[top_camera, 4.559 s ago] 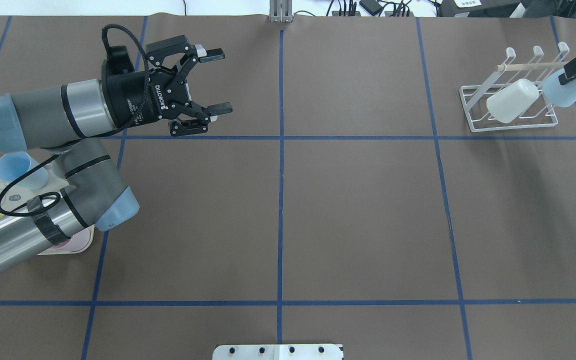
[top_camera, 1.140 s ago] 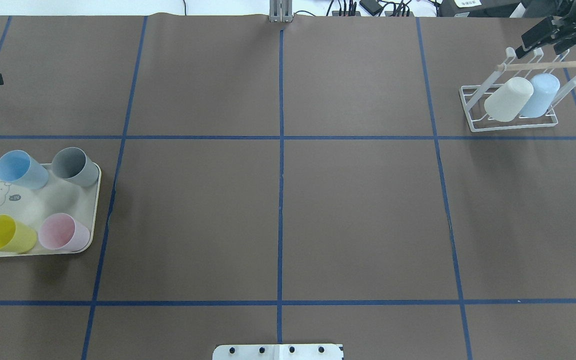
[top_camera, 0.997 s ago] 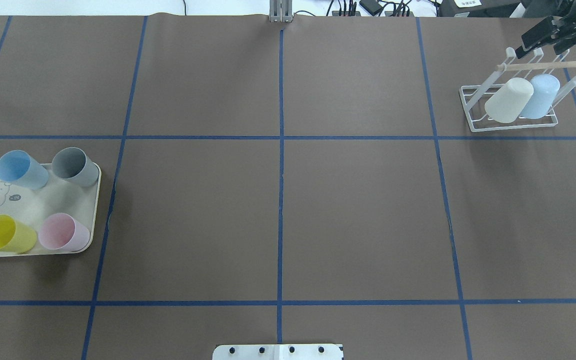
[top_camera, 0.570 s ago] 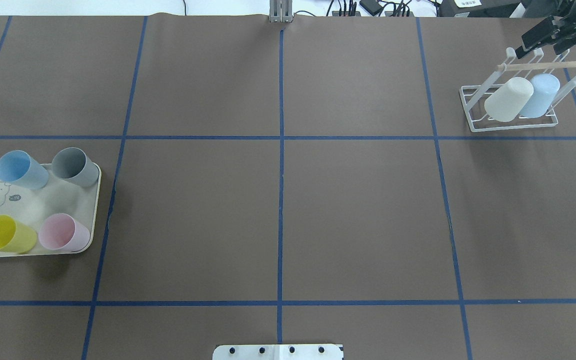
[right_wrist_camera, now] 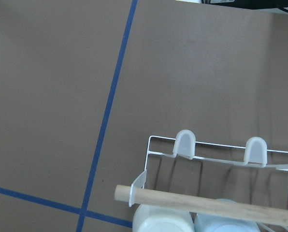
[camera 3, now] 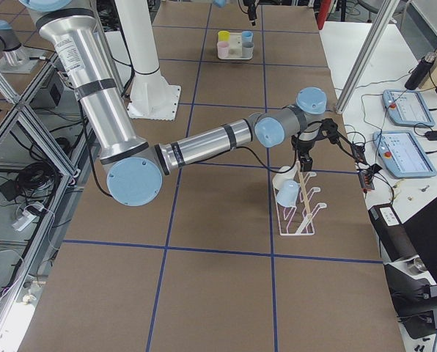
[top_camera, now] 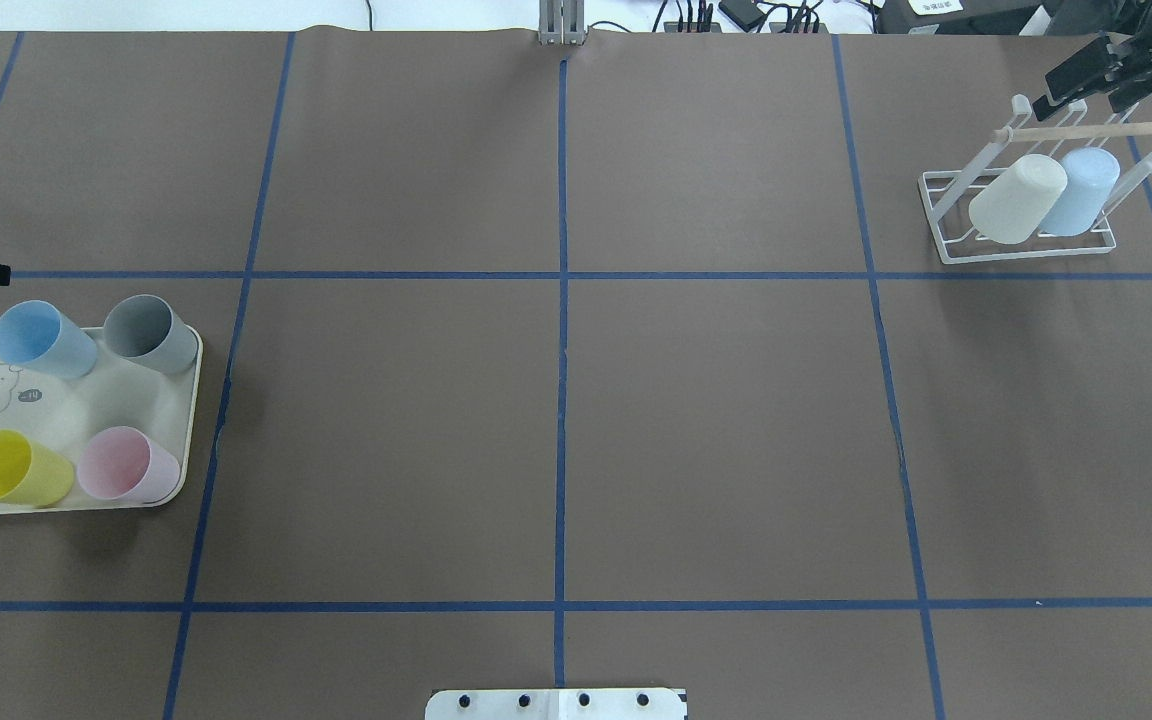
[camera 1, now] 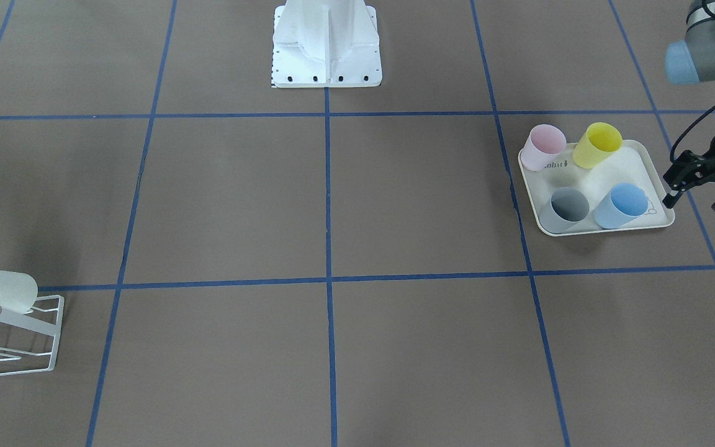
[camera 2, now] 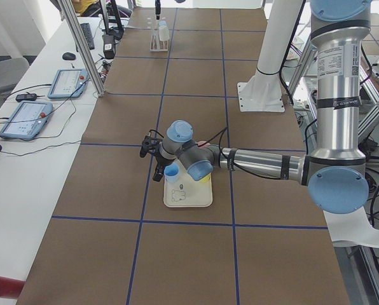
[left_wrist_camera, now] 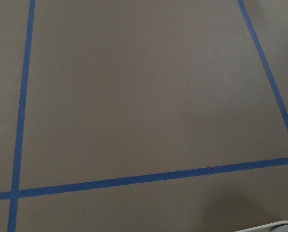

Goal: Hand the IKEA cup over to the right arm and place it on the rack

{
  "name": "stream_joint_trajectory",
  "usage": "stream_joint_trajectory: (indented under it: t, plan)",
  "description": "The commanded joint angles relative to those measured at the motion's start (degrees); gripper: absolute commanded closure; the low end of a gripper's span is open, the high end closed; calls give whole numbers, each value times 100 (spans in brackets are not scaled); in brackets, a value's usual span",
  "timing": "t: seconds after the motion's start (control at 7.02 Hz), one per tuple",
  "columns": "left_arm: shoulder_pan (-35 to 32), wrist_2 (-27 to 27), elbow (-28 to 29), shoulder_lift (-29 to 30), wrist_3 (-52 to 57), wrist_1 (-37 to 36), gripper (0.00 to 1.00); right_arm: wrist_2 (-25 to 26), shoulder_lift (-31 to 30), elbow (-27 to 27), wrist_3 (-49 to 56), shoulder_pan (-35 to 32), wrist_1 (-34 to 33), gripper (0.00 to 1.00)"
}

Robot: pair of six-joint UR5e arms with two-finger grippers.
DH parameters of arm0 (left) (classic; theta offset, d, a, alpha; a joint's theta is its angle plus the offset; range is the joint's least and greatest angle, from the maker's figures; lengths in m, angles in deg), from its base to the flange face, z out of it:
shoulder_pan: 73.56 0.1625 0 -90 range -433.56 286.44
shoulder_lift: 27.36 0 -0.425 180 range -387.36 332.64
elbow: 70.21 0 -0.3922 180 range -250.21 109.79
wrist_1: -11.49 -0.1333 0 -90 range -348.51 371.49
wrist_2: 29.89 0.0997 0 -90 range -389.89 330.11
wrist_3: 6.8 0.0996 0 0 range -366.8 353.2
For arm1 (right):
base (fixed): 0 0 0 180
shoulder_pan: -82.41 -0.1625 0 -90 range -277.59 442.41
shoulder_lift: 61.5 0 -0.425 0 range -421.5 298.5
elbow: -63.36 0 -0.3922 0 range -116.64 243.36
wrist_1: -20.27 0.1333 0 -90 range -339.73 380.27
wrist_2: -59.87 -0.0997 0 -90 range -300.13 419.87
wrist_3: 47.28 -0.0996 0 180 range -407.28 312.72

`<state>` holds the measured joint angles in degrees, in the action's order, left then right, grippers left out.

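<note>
From across the table, you have the left gripper (camera 1: 694, 200) hovering just beside the cream tray (camera 1: 658, 186), fingers spread and empty. Four cups stand mouth-up on the tray, and the blue cup (camera 1: 620, 205) is the nearest, so it is probably your next pick. From overhead, the rack (top_camera: 936, 200) already carries a white cup (top_camera: 1016, 198) and a pale blue cup (top_camera: 1078, 190), side by side and slanted. The right gripper (top_camera: 1081, 90) sits just past the rack with its fingers apart, holding nothing. The left-end camera agrees: the gripper is by the blue cup, not touching it. The right-end camera shows the near arm poised above the rack. Your left wrist camera sees only table, tape and a sliver of tray corner. Your right wrist camera looks down on the rack's prongs and wooden dowel (right_wrist_camera: 202, 200). Expect the blue cup to be light, thin-walled plastic, smooth and tapered, so it can slip or flex at the rim. I would pinch the wall near the mouth, one finger inside. That leaves the base end free for the right gripper to take.
</note>
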<state>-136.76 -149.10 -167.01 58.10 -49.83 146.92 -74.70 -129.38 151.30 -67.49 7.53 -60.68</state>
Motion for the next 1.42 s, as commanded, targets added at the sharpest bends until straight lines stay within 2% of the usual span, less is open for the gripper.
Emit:
stream_joint_trajectory:
  t: [0.0, 0.71, 1.0, 1.28]
  plan:
    - [281, -33, 4, -3, -250, -35, 0, 19, -6, -48, 0, 9, 9, 1]
    - [362, 64, -84, -12, -567, -35, 1, 46, -24, -120, 0, 149, 9, 1]
    - [423, 38, 239, 23, -558, -9, 1, 37, -33, -102, -9, 149, 9, 1]
    - [423, 3, 373, 23, -558, -8, 8, 37, -85, -49, -9, 149, 9, 1]
